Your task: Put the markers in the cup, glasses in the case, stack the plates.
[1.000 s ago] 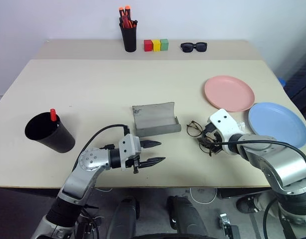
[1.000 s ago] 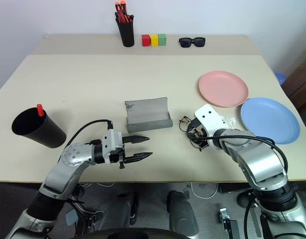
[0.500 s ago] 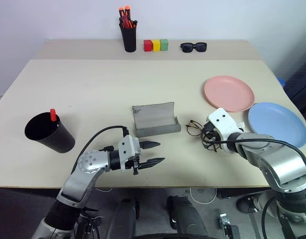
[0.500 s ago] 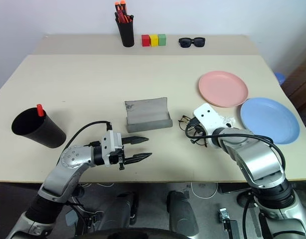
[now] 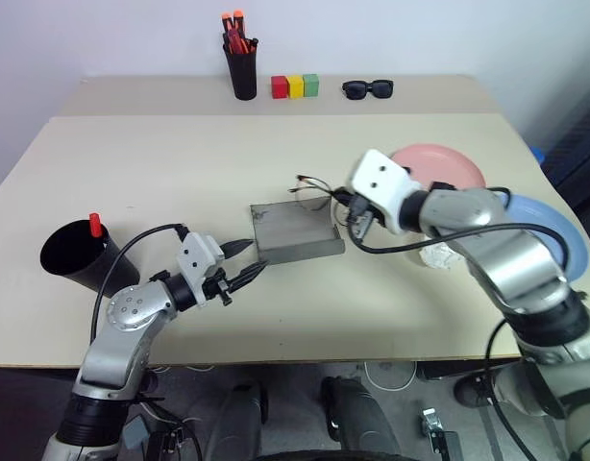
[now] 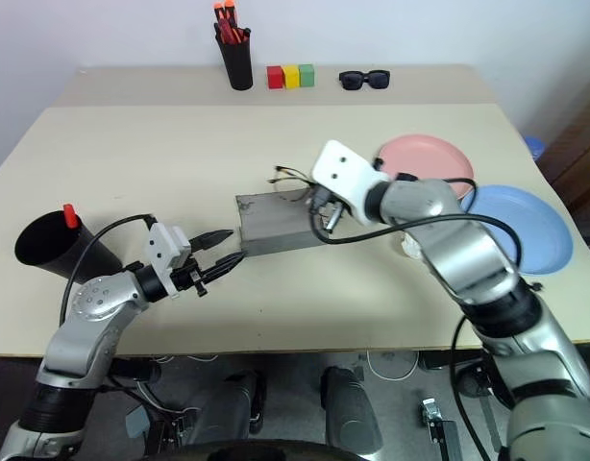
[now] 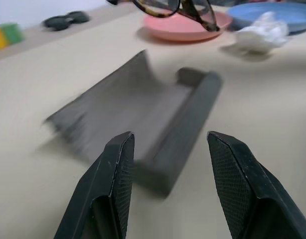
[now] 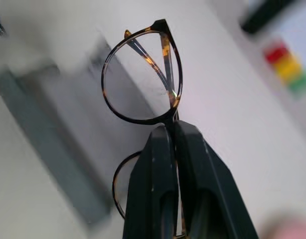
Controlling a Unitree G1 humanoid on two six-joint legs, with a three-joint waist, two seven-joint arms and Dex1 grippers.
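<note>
Glasses (image 8: pixel 143 79), case (image 5: pixel 293 230): no legible writing

The glasses (image 5: pixel 312 186) hang above the open case (image 5: pixel 295 231) at mid-table, the cup (image 5: pixel 72 255) far left, the plates (image 5: pixel 439 165) to the right.

Right end effector (image 8: pixel 169 130) clamped raised; left end effector (image 5: pixel 245 261) parted, low.
</note>
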